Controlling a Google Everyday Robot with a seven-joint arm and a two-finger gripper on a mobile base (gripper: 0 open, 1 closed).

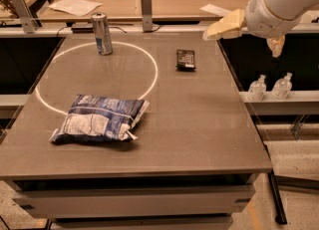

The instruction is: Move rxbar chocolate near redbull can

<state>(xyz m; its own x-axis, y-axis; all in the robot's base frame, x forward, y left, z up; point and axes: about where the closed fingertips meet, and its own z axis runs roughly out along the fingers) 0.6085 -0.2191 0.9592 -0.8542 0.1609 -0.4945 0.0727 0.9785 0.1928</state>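
Pincer (224,26) hung over the far right edge of the tabletop (199,139), carrying nothing that I could see; it was fully open. Rxbar chocolate (185,58) lay flat, near but untouched, below and view-left of the pincer, long axis running away from the camera. Redbull can (102,34) stood upright, well apart, further view-left. Judged: reach down-left first.

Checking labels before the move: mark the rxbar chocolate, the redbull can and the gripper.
rxbar chocolate (185,59): camera view, middle of its dark wrapper.
redbull can (102,36): camera view, middle of its side wall.
gripper (225,26): camera view, its pale front part, in the air right of the rxbar chocolate.
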